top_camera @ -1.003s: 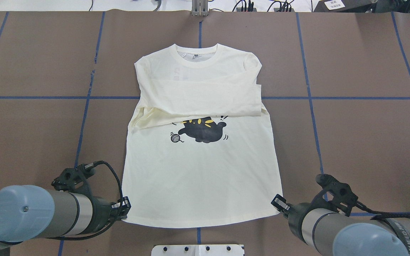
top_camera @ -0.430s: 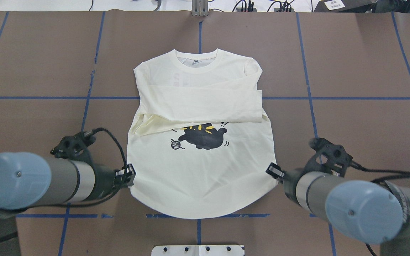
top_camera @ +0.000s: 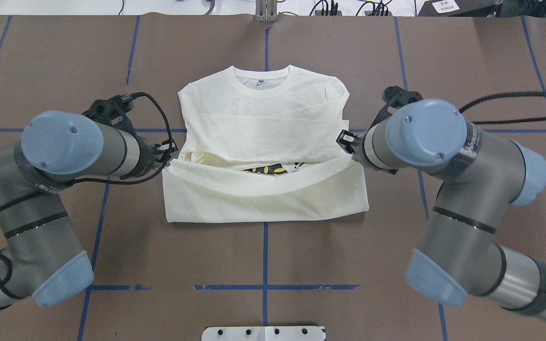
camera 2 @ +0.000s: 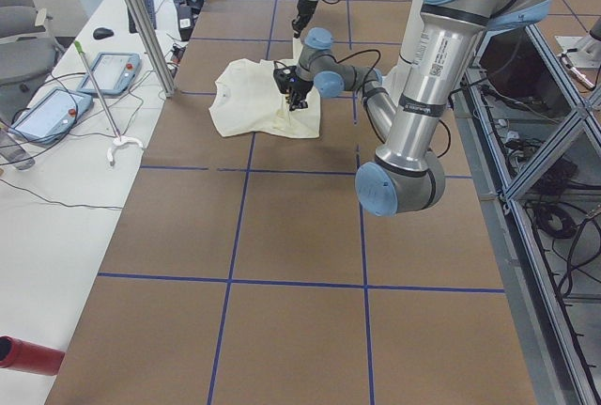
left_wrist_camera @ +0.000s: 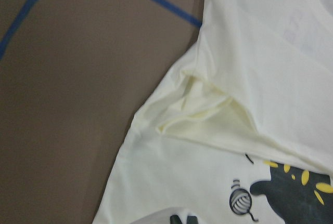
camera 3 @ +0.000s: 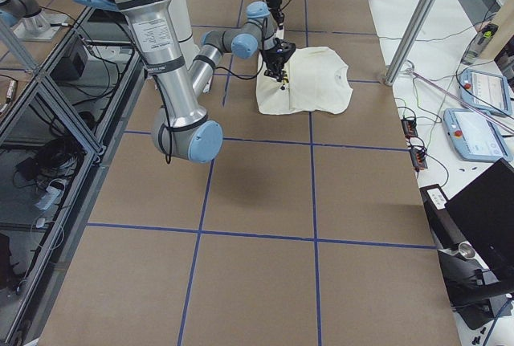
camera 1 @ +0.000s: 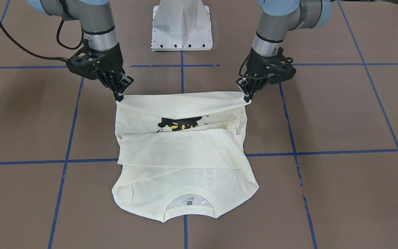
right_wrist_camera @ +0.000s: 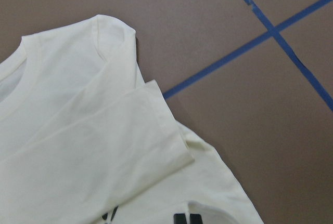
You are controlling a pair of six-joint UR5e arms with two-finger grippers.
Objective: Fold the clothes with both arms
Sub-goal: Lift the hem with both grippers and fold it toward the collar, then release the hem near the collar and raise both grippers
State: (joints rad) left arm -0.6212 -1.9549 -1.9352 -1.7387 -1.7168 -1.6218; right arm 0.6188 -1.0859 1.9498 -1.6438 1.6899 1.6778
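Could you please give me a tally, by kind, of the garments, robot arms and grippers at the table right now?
T-shirt: 1
Robot arms, left arm and right arm: 2
Grippers, left gripper and right gripper, each pinching a hem corner: 2
Total: 5

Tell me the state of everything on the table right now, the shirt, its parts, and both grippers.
T-shirt: print side up, collar end flat on the table, lower part doubled over toward the collar.
Sleeves: folded across the chest.
Hem: held up off the table, spanning between the grippers.
Left gripper: shut on one hem corner.
Right gripper: shut on the other hem corner.
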